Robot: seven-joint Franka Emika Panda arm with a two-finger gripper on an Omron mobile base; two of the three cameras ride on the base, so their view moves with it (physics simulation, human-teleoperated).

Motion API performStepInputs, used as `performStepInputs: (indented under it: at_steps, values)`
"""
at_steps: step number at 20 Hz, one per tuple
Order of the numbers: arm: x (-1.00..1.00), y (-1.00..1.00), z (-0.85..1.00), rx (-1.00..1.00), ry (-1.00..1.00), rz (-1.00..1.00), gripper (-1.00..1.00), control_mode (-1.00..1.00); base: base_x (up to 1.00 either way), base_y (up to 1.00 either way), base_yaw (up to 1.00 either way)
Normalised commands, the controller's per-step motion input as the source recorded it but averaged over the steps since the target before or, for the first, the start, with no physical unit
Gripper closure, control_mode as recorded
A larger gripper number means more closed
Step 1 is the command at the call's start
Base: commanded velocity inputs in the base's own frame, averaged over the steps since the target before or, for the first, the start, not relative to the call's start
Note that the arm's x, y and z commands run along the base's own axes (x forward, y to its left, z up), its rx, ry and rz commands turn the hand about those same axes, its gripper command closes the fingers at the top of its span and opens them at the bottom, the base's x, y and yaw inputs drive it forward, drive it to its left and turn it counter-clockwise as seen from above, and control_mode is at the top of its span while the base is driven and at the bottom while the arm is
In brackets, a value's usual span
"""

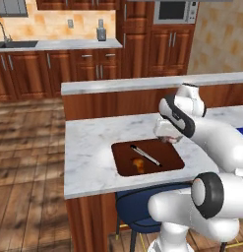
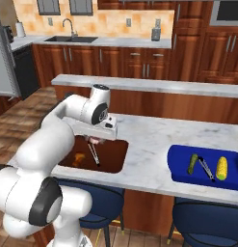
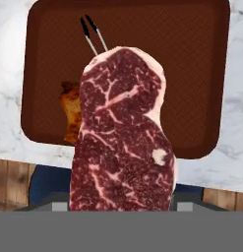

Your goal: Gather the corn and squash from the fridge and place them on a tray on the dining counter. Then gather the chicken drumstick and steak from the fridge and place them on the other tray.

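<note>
Hand view: my gripper (image 3: 121, 209) is closed partway on the raw, red-marbled steak with a white fat rim (image 3: 124, 133), which hangs directly above the dark brown rectangular tray (image 3: 192, 74) on the white marble dining counter (image 3: 10, 113). The browned chicken drumstick (image 3: 70, 113) already lies on that tray, beside a pair of slim metal tongs (image 3: 91, 34). In the right base view, the blue rectangular tray (image 2: 180, 166) further along the counter holds the dark green squash (image 2: 192, 164) and the yellow corn cob (image 2: 221, 168), so I judge the vegetable half of the task complete. Of the meat half, only the steak remains: I must lower it clear of the drumstick and release it onto the brown tray.
</note>
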Motion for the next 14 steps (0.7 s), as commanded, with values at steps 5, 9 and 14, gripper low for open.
performStepInputs:
  at_steps: [5, 9, 14]
  values:
    - [0.59, -0.12, -0.73, -0.02, 0.01, 0.02, 1.0, -1.0, 0.0, 0.0, 0.0]
    - [0.59, -0.09, -0.74, -0.03, 0.06, 0.02, 1.0, -1.0, 0.0, 0.0, 0.0]
    - [0.5, -0.11, -0.69, -0.02, 0.07, 0.02, 1.0, -1.0, 0.0, 0.0, 0.0]
